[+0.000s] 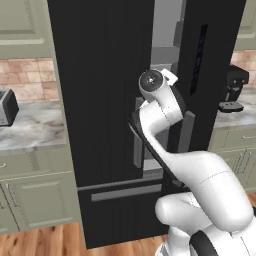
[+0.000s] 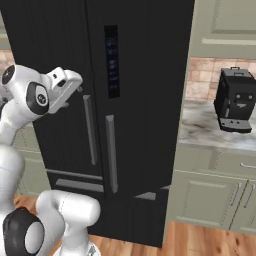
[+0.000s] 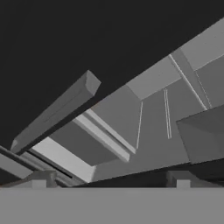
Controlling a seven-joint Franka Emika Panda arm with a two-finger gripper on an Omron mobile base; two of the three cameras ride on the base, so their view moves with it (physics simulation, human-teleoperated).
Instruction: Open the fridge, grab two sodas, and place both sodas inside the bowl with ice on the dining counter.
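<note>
The tall black fridge (image 1: 105, 100) stands straight ahead. Its right door (image 2: 145, 100) is ajar, and through the gap shows a strip of light grey interior (image 1: 165, 30). My hand (image 2: 65, 85) is raised at the gap, close to the long grey handles (image 2: 111, 152). In the hand view my gripper (image 3: 111, 181) is open with nothing between its fingertips (image 3: 41, 179). It looks past a grey handle (image 3: 57, 113) at grey shelves (image 3: 144, 113). The sodas are hidden. The bowl with ice and the dining counter are out of view.
Marble wall counters on pale green cabinets flank the fridge. A toaster (image 1: 5, 107) stands on the left one and a black coffee machine (image 2: 235, 100) on the right one. The floor below is wood. My own arm (image 1: 165, 150) crosses in front of the handles.
</note>
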